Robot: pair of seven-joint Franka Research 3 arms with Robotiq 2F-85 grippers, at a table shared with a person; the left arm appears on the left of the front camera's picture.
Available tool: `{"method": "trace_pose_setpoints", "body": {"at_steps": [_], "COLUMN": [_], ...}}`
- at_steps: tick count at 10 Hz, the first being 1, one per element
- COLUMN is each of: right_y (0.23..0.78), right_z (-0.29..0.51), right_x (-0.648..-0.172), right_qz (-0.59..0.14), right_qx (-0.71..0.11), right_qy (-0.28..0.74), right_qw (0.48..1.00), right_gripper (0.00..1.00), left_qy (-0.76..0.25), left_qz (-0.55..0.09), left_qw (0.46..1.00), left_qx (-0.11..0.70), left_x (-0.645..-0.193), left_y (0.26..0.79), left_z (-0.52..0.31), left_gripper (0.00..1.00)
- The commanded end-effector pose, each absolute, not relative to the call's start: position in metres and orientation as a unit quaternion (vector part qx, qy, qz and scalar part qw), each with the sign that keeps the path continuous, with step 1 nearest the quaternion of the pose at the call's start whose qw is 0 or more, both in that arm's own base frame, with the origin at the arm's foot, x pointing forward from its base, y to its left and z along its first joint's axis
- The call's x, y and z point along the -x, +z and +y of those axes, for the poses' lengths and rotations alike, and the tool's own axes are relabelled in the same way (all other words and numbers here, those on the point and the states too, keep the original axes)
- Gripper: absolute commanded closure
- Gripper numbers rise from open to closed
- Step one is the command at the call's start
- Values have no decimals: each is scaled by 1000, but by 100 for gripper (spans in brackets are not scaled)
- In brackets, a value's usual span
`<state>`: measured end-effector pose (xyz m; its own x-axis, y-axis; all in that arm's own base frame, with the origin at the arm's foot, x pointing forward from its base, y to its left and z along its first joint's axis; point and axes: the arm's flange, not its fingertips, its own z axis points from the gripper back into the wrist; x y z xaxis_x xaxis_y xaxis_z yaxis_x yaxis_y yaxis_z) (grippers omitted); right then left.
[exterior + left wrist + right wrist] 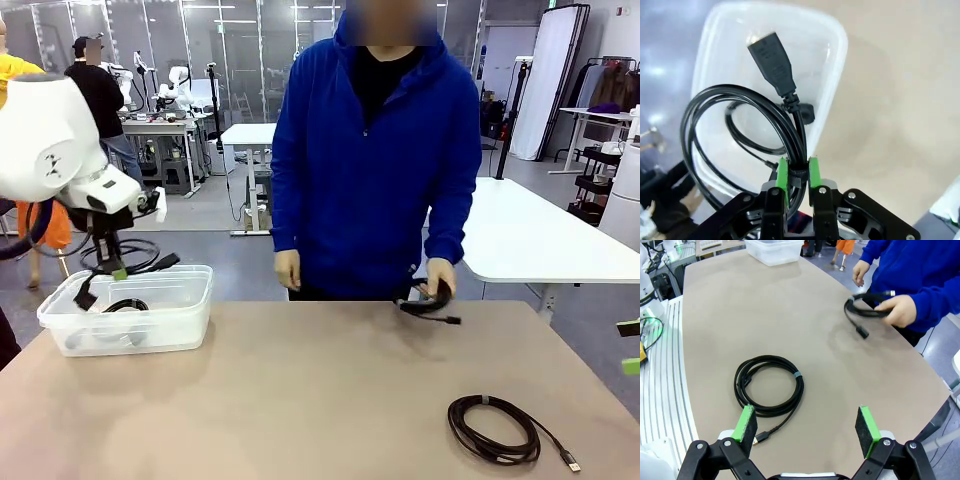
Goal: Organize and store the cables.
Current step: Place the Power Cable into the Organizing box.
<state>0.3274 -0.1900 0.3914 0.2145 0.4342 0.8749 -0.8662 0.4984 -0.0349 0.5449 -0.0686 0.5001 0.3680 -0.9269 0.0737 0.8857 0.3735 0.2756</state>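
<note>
At the far left, the left gripper (118, 270) is pinched tight on a black looped cable (125, 252), and its green pads squeeze the loops together. It hangs over the middle of the clear box (190, 300), which sits by the table's left far corner. The plug points out over the box's rim (837, 45). Another cable (125, 305) lies curled in the bottom of the box.

A wide stretch of bare table (300, 390) runs from the box toward the right. At the far edge, a person's hand (440, 275) holds a small cable bundle (430, 305) just over the table. Near the right front edge lies a round coiled cable (492, 428), flat, its plug toward the edge. The right gripper (807, 427) hangs just beside this coil, jaws spread wide, with nothing in them.
</note>
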Motion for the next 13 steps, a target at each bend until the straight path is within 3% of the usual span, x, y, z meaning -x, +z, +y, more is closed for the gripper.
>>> {"method": "trace_pose_setpoints", "body": {"at_steps": [1, 7, 9, 10, 13], "right_y": [393, 393, 393, 393, 393], "right_z": [-189, -189, -189, -189, -189], "right_x": [-326, -326, -326, -326, -326], "right_qz": [-442, -442, -442, -442, -442], "right_qx": [-244, -244, -244, -244, -244], "right_qy": [436, 436, 436, 436, 436], "right_qw": [745, 745, 745, 745, 745], "right_gripper": [0, 0, 0, 0, 0], "left_qy": [-514, -479, -476, -473, -465], "left_qz": [-118, -101, -86, -81, -92], "left_qw": [845, 871, 874, 876, 879], "left_qx": [-91, -40, -41, -42, -53], "left_x": [-546, -580, -583, -582, -578], "left_y": [483, 429, 418, 418, 427], "left_z": [-61, -26, -25, -24, -19], "left_gripper": [81, 81, 73, 63, 45]}}
